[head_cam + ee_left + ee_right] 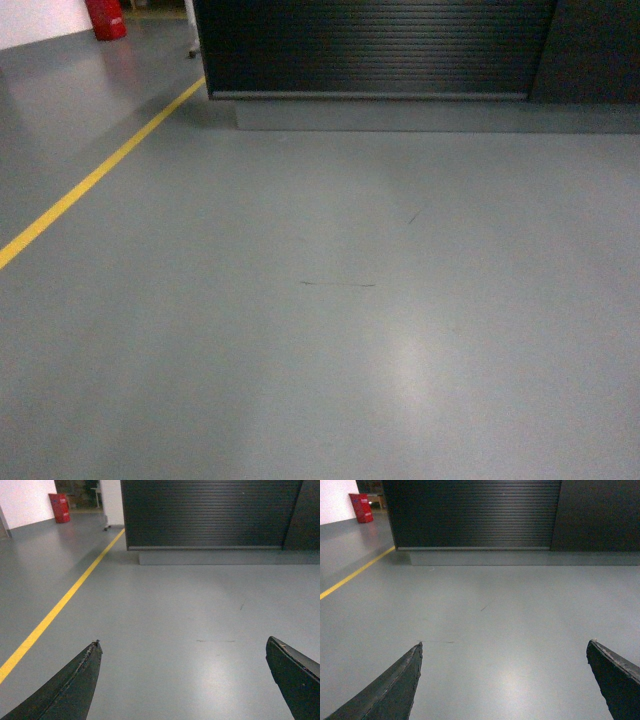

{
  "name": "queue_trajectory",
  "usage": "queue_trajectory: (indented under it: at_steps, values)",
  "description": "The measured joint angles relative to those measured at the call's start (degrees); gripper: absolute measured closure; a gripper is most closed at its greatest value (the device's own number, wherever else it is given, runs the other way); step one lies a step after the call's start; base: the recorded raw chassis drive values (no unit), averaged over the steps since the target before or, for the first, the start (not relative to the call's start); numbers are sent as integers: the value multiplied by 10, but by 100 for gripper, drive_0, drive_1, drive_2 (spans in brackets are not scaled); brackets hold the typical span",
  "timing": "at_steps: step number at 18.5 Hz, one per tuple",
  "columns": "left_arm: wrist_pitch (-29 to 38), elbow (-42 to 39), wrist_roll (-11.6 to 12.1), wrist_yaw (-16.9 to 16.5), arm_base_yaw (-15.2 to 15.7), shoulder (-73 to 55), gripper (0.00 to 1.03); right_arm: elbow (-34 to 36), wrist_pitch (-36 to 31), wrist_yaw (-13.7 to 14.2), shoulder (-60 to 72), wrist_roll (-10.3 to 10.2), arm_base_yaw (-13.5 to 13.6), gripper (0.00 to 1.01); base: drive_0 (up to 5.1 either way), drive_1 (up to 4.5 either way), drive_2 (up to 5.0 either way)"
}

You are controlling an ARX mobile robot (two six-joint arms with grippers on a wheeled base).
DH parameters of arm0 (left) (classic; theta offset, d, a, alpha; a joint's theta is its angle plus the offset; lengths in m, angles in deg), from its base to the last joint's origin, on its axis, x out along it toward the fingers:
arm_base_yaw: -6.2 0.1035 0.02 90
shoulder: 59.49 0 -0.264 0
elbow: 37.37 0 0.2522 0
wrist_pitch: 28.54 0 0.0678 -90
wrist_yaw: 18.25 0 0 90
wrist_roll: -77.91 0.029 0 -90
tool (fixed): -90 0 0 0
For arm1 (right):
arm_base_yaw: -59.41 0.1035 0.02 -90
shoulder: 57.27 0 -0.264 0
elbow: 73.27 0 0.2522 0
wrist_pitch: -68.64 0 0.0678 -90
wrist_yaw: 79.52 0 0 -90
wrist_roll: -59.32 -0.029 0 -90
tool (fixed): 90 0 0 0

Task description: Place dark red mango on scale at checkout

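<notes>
The checkout point(370, 45) shows only as a black counter front with horizontal ribs, standing ahead across the grey floor; the same ribbed panel fills the top of the left wrist view point(210, 512) and the right wrist view point(475, 512). Its top is out of view. The dark red mango and the scale are out of view. My left gripper point(182, 642) is open, its two dark fingers wide apart with only floor between them. My right gripper point(504, 644) is open too, with nothing between its fingers. Neither gripper shows in the head view.
A yellow floor line point(95, 178) runs diagonally on the left toward the counter's left corner. A red container point(106, 18) stands far back left by a white wall. A plain dark panel point(597, 515) adjoins the ribbed front on the right. A grey plinth point(430, 115) runs under the counter.
</notes>
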State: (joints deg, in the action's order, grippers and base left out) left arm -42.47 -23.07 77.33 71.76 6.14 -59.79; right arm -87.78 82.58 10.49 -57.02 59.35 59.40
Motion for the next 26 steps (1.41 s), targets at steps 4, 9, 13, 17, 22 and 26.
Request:
queue_trajectory:
  at_steps: [4,9,13,17,22,26]
  values:
    - [0,0,0,0,0,0,5,0,0,0,0,0,0,3,0,0,0]
    - [0,0,0,0,0,0,5,0,0,0,0,0,0,3,0,0,0]
    - [0,0,0,0,0,0,5,0,0,0,0,0,0,3,0,0,0]
    - [0,0,0,0,0,0,5,0,0,0,0,0,0,3,0,0,0]
    - [0,0,0,0,0,0,5,0,0,0,0,0,0,3,1,217,-215]
    - [0,0,0,0,0,0,5,0,0,0,0,0,0,3,1,433,-431]
